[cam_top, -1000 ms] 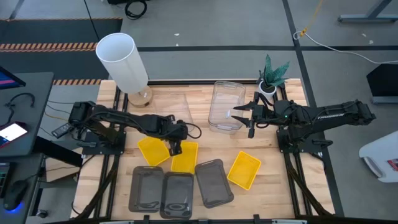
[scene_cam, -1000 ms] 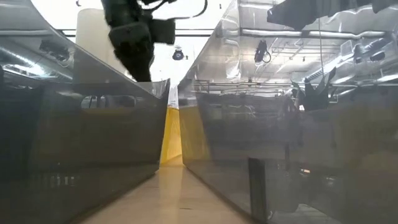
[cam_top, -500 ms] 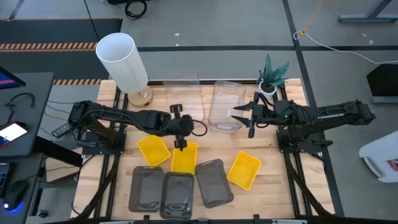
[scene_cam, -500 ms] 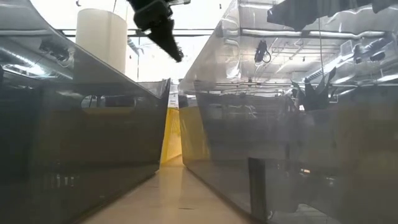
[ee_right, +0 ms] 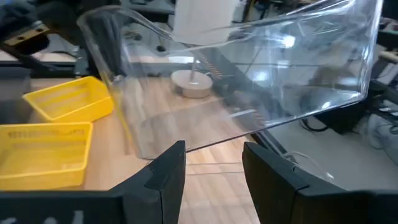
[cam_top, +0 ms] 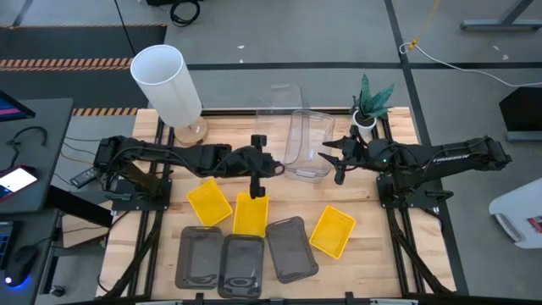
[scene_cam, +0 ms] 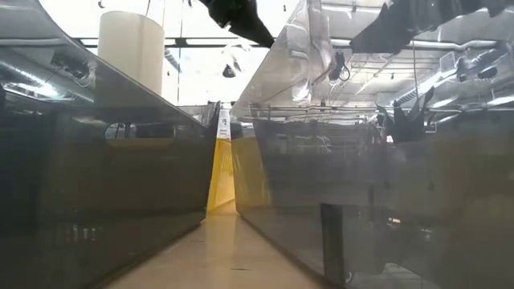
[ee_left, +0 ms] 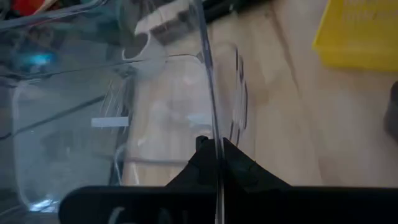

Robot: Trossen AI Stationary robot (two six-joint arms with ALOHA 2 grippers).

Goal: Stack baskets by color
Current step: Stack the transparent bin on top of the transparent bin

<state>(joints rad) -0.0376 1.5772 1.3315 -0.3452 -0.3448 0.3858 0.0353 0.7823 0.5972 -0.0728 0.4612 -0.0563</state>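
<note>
Left tool (ee_left: 214,163) pinching clear basket (cam_top: 284,95) rim, carrying it above far clear basket (cam_top: 308,144). Right tool (ee_right: 214,163) open, waiting beside. Yellow (cam_top: 251,213), grey (cam_top: 290,248) baskets unstacked on surface (cam_top: 381,246).

Grey floor (cam_top: 279,34) with black-orange striped tape (cam_top: 59,63) behind the table.

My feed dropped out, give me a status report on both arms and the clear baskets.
Left gripper: jaws shut on a clear basket, lifted. Right gripper: jaws open, at the clear basket stack. Nothing in the way.
</note>
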